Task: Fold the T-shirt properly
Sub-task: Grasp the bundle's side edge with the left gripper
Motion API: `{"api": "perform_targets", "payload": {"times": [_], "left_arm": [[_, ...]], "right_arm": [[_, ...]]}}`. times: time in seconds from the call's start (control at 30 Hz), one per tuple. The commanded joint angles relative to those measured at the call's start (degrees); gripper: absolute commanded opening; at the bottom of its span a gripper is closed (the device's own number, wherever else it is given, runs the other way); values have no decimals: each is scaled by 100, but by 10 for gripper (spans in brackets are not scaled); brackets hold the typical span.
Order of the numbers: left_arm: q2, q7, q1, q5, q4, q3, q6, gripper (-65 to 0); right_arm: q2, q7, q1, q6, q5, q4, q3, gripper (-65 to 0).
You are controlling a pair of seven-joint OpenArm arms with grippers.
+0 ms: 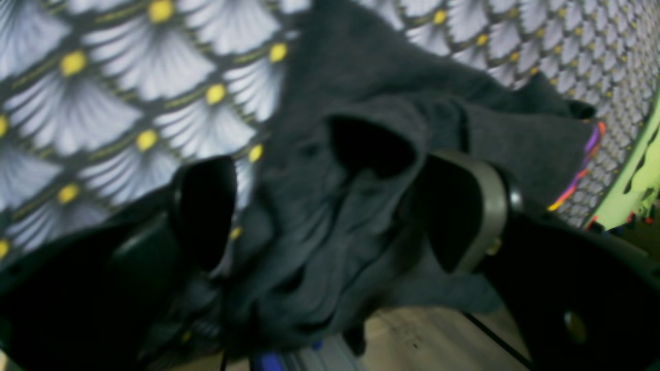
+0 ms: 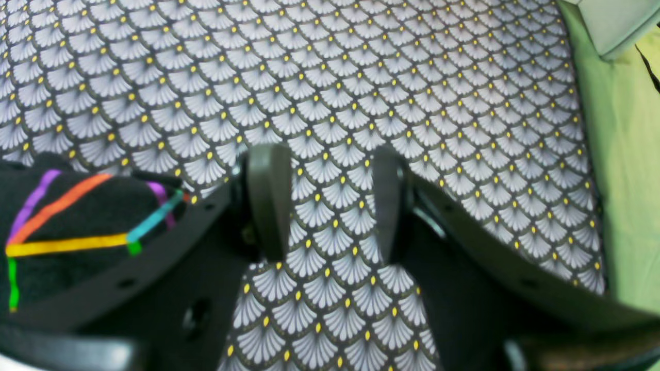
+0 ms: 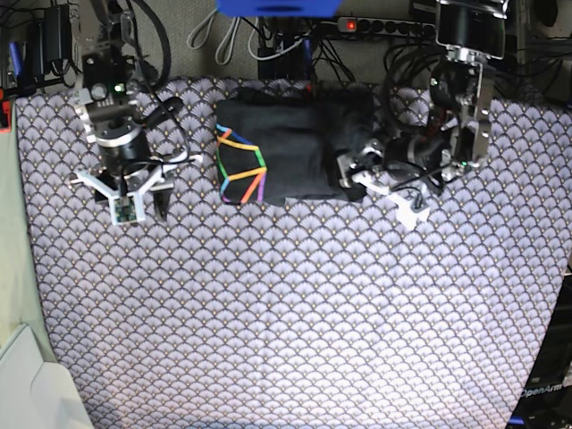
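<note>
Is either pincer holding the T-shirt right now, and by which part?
Right pincer holds nothing. Left pincer straddles a bunched edge of the T-shirt, jaws wide; no grip visible.

The right gripper, two dark upright fingers on black brackets, stood with its jaws apart and nothing between them, only the purple-white scallop-patterned cloth with small yellow dots showing in the gap. At the lower left lay a corner of the dark charcoal T-shirt, its rainbow line print facing up. A pale green surface bordered the cloth on the right.
</note>
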Motion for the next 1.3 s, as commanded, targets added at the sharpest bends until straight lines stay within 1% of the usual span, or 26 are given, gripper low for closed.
{"api": "perform_targets", "payload": {"times": [0.0,0.1,0.2,0.37,0.43,0.47,0.63,0.67,0.77,0.87,0.97,1.03,1.13,1.27], "left_arm": [[-15,0,46,19,-3,57,37,-82],[3,-176,81,1,5,145,37,-82],[38,-185,81,1,-12,145,37,-83],[231,-185,213,1,-12,145,37,-90],[258,-185,248,1,-12,145,37,-133],[310,-185,257,19,-12,145,37,-170],[293,-185,266,45,-30,145,37,-397],[284,-176,266,45,-39,145,37,-406],[214,-158,257,45,-232,154,37,-380],[214,-176,257,45,-417,154,37,-390],[205,-176,257,45,-408,154,37,-458],[205,-141,222,45,-408,154,37,-526],[170,-176,196,54,-425,295,37,-650],[55,-176,46,291,-469,515,46,-649]], "right_arm": [[29,153,45,0,5,95,10,-379],[29,153,45,0,5,86,10,-379],[29,153,45,0,5,86,10,-379],[29,153,45,0,5,86,10,-379],[29,153,45,0,5,86,10,-379],[29,153,54,0,5,86,10,-379],[29,153,133,0,5,86,18,-379],[29,153,150,0,5,86,18,-379],[29,153,150,0,5,86,18,-379],[29,153,150,0,5,86,18,-379],[29,153,150,0,5,86,18,-379],[29,153,150,0,5,86,18,-379],[29,153,159,0,5,95,18,-379],[29,162,159,0,5,95,18,-379]]}}
